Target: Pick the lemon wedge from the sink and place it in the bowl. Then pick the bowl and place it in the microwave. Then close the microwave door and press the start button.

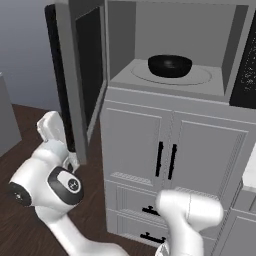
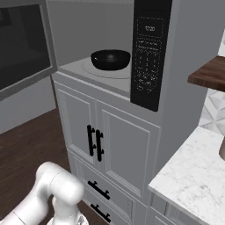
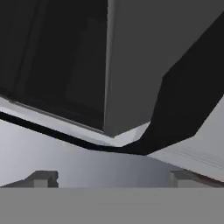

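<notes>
Fingers (image 3: pixel 43 178) of the white arm's gripper (image 3: pixel 111 179) stand spread wide with nothing between them, close up against the lower edge of the open grey-framed microwave door (image 1: pixel 75 75) with its large dark window. Inside the large grey boxy microwave (image 2: pixel 176 66), the glossy black round shallow bowl (image 1: pixel 170 65) sits on the pale round turntable (image 1: pixel 200 76). Below it are grey cabinet doors (image 1: pixel 135 145) with black handles (image 1: pixel 160 159).

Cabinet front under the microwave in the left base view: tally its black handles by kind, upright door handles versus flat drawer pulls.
Upright door handles: 2
Flat drawer pulls: 2
Total: 4
</notes>
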